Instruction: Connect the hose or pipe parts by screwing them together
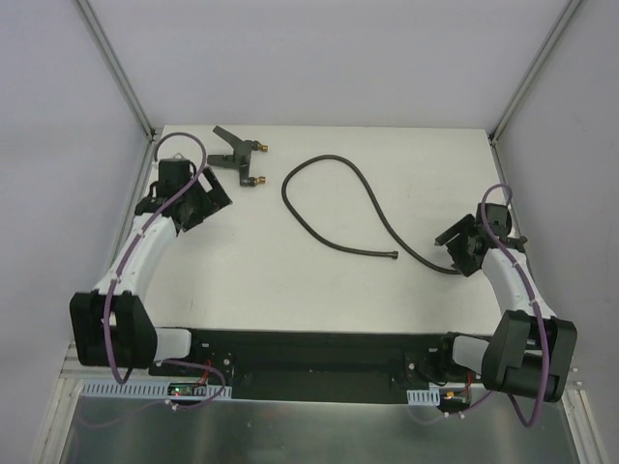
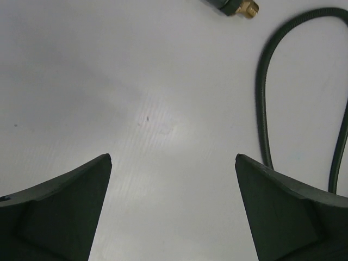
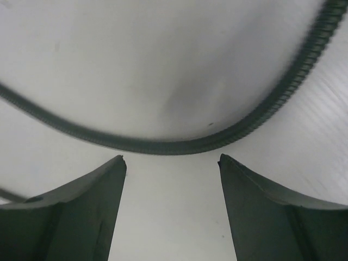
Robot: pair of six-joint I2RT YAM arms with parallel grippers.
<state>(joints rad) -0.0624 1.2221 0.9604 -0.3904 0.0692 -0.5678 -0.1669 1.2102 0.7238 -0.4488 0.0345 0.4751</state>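
The dark-grey hose [image 1: 329, 158] lies looped across the middle of the white table, with one small end [image 1: 394, 255] near the centre. The forked fitting [image 1: 237, 155] with two brass tips lies at the back left. My left gripper [image 1: 219, 200] hovers just in front of the fitting, open and empty. In the left wrist view one brass tip [image 2: 247, 7] shows at the top edge, a hose loop [image 2: 262, 98] runs at right, and only bare table lies between the left gripper [image 2: 173, 157] fingers. My right gripper [image 3: 171, 159] is open, with the ribbed hose [image 3: 163, 145] curving just beyond its fingertips.
Grey walls with metal frame posts [image 1: 116, 68] close in the back and both sides. The white table [image 1: 261, 271] ends at a black base plate [image 1: 309, 353] that carries both arm bases. Purple cables [image 1: 145, 227] run along the arms.
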